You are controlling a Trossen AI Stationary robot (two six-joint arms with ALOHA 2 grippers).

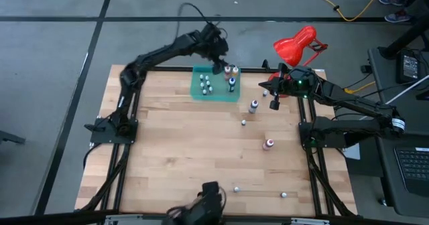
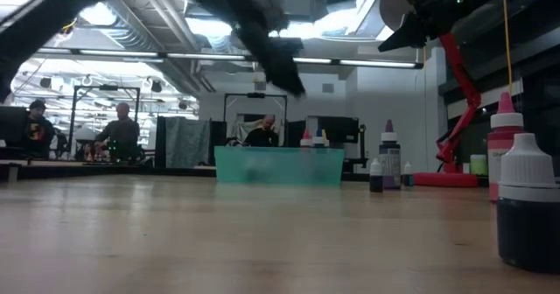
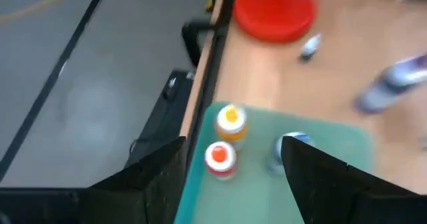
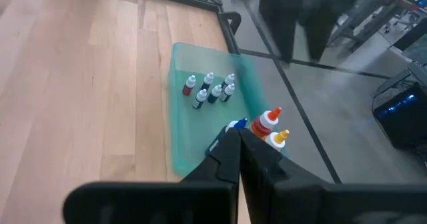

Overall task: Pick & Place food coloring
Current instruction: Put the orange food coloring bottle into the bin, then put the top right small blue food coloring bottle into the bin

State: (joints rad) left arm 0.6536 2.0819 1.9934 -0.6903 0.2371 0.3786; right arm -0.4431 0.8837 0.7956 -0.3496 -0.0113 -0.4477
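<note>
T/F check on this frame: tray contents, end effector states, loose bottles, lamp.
1. The green tray holds several small bottles. True.
2. The left end effector is clamped on a bottle. False: its fingers stand open above the tray, holding nothing.
3. The right end effector is shut. True.
4. No bottles remain on the table outside the tray. False: several do, including the purple bottle.
5. The red lamp lies inside the tray. False: it sits at the far right corner.
</note>
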